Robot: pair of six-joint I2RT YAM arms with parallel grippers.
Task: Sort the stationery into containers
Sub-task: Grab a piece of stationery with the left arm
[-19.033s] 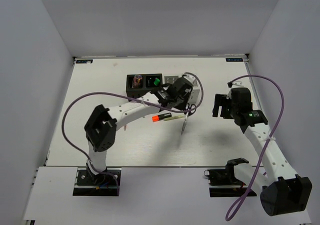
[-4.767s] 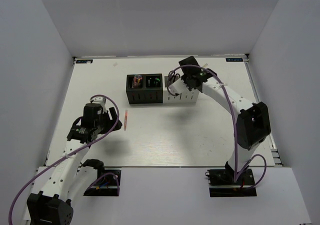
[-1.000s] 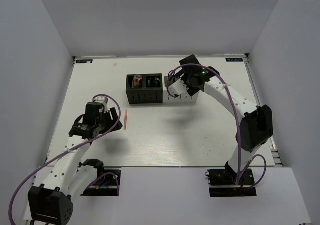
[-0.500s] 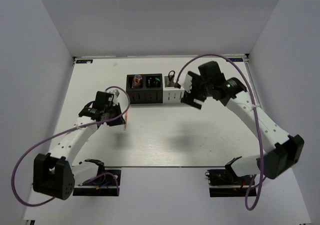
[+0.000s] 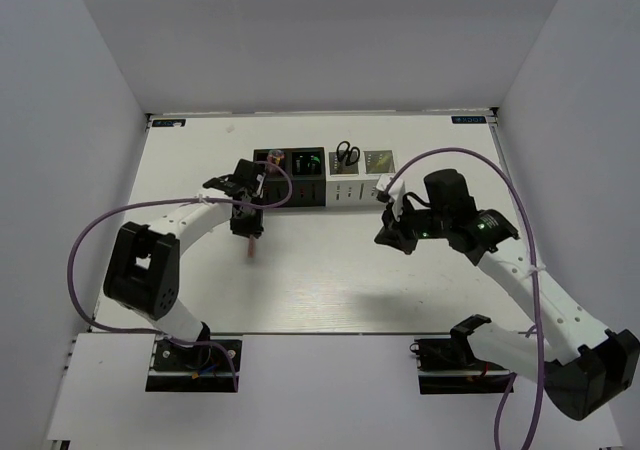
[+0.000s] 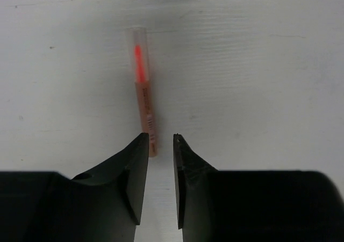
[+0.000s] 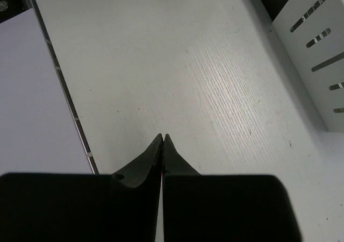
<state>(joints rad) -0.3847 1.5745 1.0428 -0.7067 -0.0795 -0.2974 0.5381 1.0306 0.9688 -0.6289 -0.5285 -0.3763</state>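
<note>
Pink stick [image 6: 144, 91] flat on table [image 6: 258, 64], near black end of containers [image 5: 322, 178], in no cup. Left gripper [image 6: 160, 138] low over its near end, aligned along stick, likely for pickup. Fingers [image 6: 134, 166] parted narrowly; stick end beside left fingertip, not pinched. Right gripper [image 7: 162, 140] pressed closed, empty, hangs clear of cups. Scissors [image 5: 348, 153] sit in white cup.

White wood-grain table [image 6: 258, 64] under the left gripper [image 6: 160, 139], with a few dark specks left of it. Left of the right gripper [image 7: 162, 138]: table edge with a dark slotted strip [image 7: 56, 72], and a pale panel [image 7: 27, 107] past that. Plain pale walls [image 5: 90, 90] on three sides, well beyond both. Dark label [image 5: 172, 123] at the far-left table corner, blue label [image 5: 468, 119] at the far-right. White ledge [image 5: 330, 390] behind both.
</note>
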